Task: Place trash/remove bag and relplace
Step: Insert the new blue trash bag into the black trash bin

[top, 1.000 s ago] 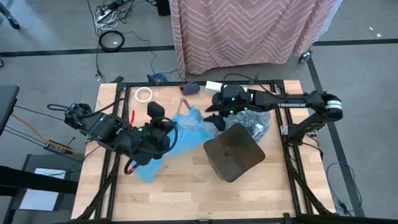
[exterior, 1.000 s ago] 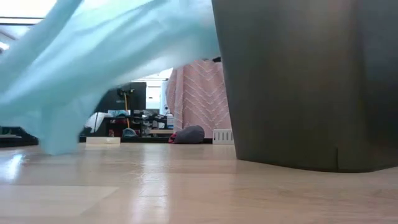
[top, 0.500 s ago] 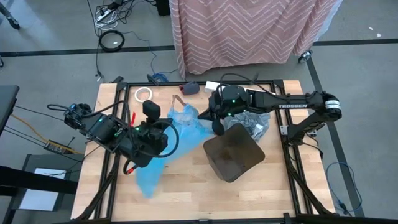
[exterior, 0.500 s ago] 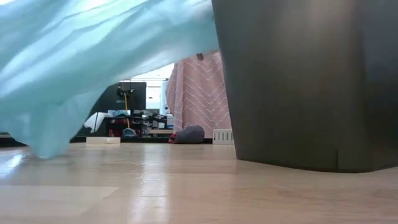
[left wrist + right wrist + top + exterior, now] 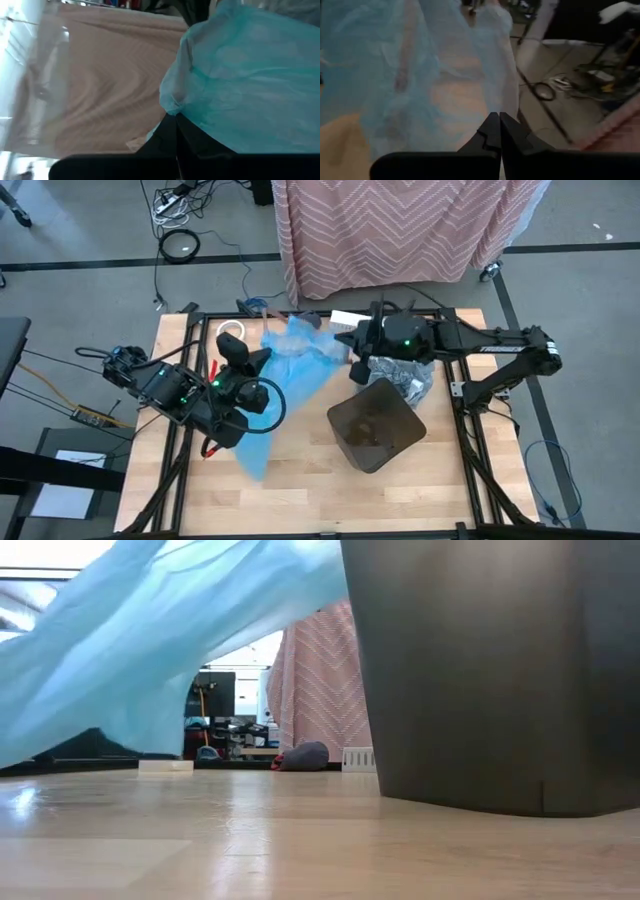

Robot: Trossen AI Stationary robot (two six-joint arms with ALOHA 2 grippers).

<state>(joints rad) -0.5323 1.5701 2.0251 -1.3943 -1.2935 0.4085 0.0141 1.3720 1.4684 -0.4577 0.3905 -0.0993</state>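
Blue plastic bag [image 5: 290, 370] hangs stretched, pinched between left fingers [image 5: 247, 365] and right fingers [image 5: 353, 360].

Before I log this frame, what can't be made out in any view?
- Bin contents: high view shows only a dark interior; low view shows only its outer wall.
- Grey bag: half hidden behind the right gripper and bin.
- Table behind the blue bag: screened in low view.
- Left gripper: its grip is hidden under blue plastic.
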